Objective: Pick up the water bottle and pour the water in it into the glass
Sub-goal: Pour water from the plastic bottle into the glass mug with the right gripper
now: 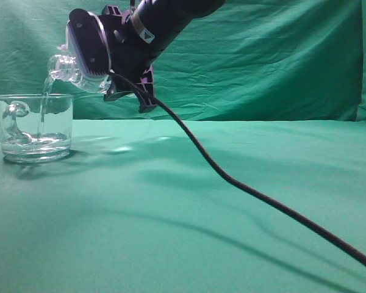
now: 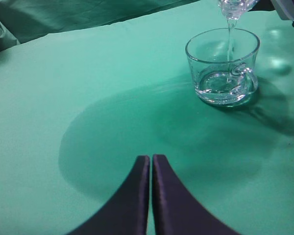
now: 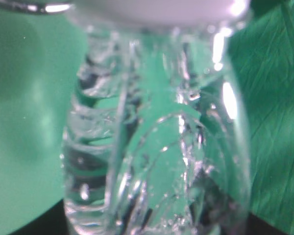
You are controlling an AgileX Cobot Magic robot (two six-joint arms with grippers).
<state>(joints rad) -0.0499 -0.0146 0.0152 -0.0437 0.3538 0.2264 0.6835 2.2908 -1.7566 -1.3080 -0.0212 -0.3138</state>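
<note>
Tilting the water bottle (image 1: 66,68) clamped in its jaws, the right gripper (image 1: 94,52) sends water (image 1: 47,85) into the partly filled glass (image 1: 33,128); left gripper (image 2: 151,169) is closed, empty.

The tabletop (image 1: 232,201) is draped in a green cloth that runs back to a hanging green curtain (image 1: 262,61) of a darker shade. The cloth is smooth, with faint creases and soft shadows across the middle. At the far left a glass (image 1: 35,127) stands upright on it, clear, short and wide, with a curved handle and a little water (image 1: 36,141) pooled in the bottom. A thin black cable (image 1: 262,198) comes down from above and hangs over the cloth toward the near right corner. In the left wrist view the glass sits at the edge of a broad dark shadow on the cloth.
</note>
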